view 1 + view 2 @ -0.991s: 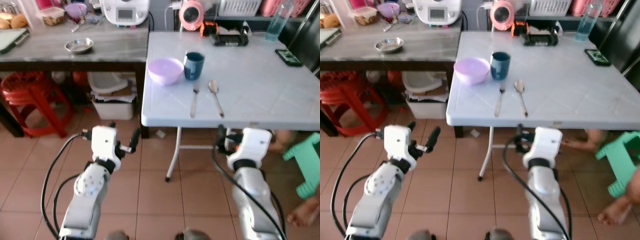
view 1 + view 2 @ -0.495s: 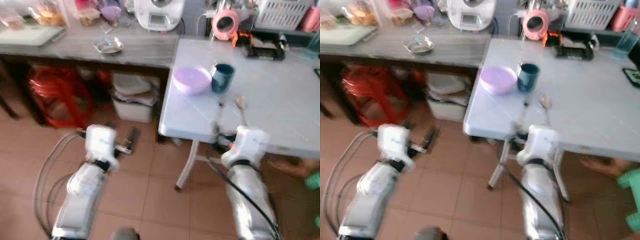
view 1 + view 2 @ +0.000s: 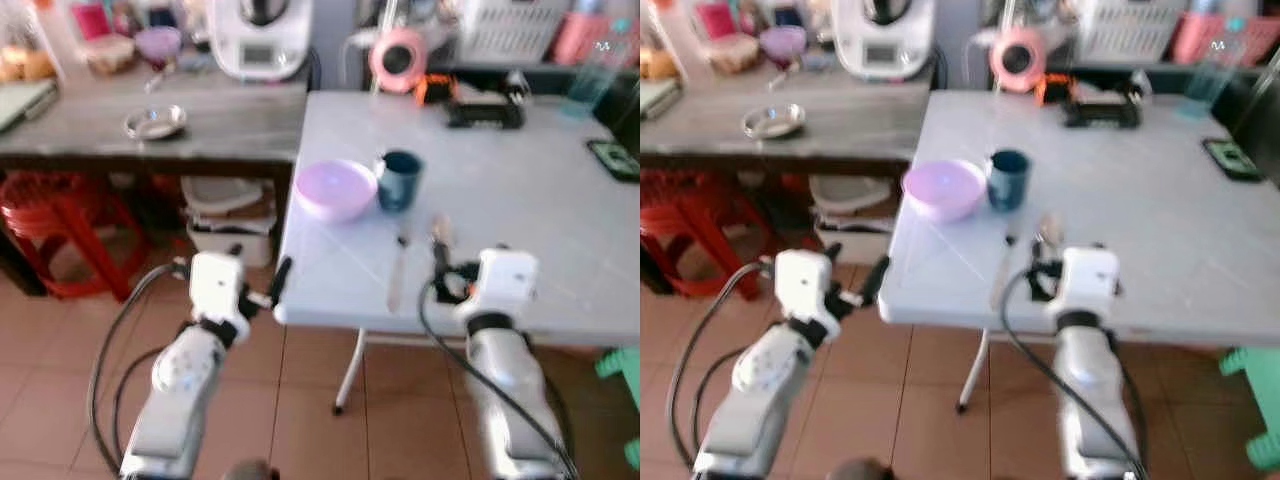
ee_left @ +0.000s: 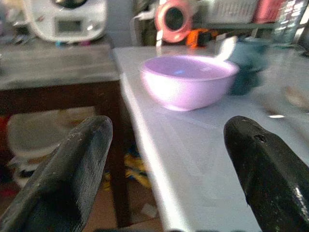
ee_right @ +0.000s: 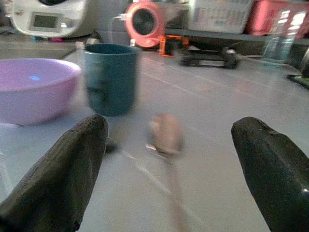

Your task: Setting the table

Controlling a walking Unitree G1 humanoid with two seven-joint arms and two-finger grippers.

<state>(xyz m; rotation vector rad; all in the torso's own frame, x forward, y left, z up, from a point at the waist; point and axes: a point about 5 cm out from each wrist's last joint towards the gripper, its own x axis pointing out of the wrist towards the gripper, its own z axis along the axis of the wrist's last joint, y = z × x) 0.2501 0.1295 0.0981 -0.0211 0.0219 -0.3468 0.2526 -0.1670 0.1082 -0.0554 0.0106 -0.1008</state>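
White table [image 3: 520, 190] edge beside left gripper [image 3: 279, 283], right gripper [image 5: 164, 159] jaws apart over spoon [image 5: 165, 133]

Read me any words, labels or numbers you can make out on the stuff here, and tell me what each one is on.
Nothing here can be read.
White kitchen machine: it has a small display panel, too blurred to read.
Black item at the white table's far right edge: no legible marks.
Purple bowl and dark blue cup: no visible print.
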